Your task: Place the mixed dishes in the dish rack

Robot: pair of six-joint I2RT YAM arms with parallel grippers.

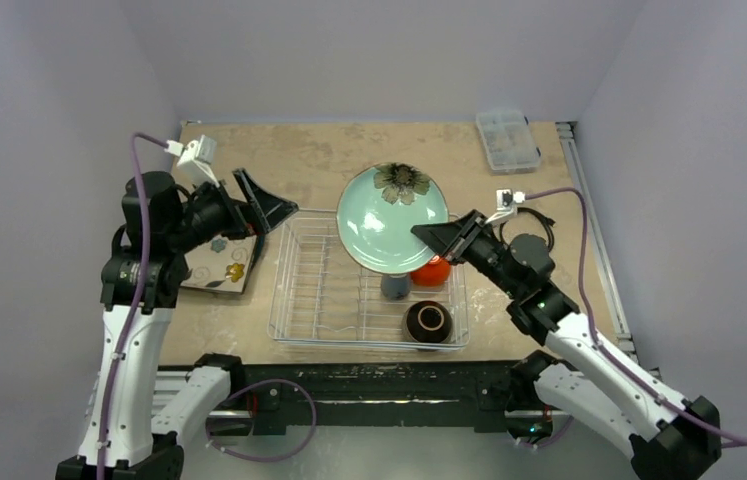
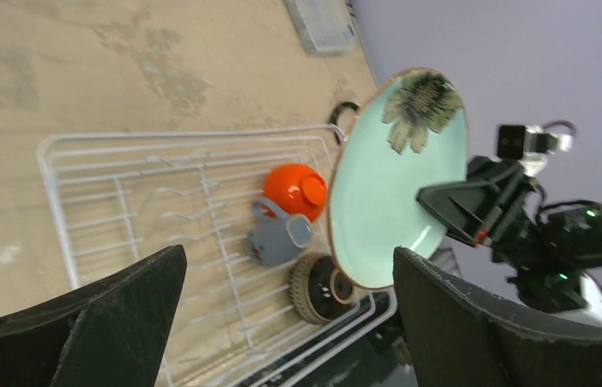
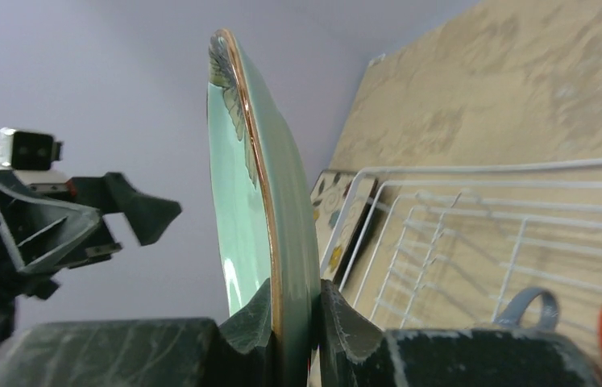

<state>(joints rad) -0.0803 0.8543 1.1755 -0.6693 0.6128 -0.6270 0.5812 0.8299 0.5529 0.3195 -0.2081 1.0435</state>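
Observation:
My right gripper (image 1: 441, 238) is shut on the rim of the round pale-teal plate (image 1: 389, 222) and holds it tilted above the dish rack (image 1: 321, 300); the pinch shows in the right wrist view (image 3: 291, 322). Inside the rack's right part sit the orange bowl (image 1: 433, 271), the small grey cup (image 1: 395, 287) and the dark brown bowl (image 1: 428, 322). The square flower-patterned plate (image 1: 219, 262) lies on the table left of the rack, partly under my left arm. My left gripper (image 1: 264, 205) is open and empty, above the rack's left far corner.
A clear plastic compartment box (image 1: 507, 138) stands at the table's back right. A black coiled cable (image 1: 537, 222) lies right of the rack, behind my right arm. The table's right side has a metal rail (image 1: 594, 240).

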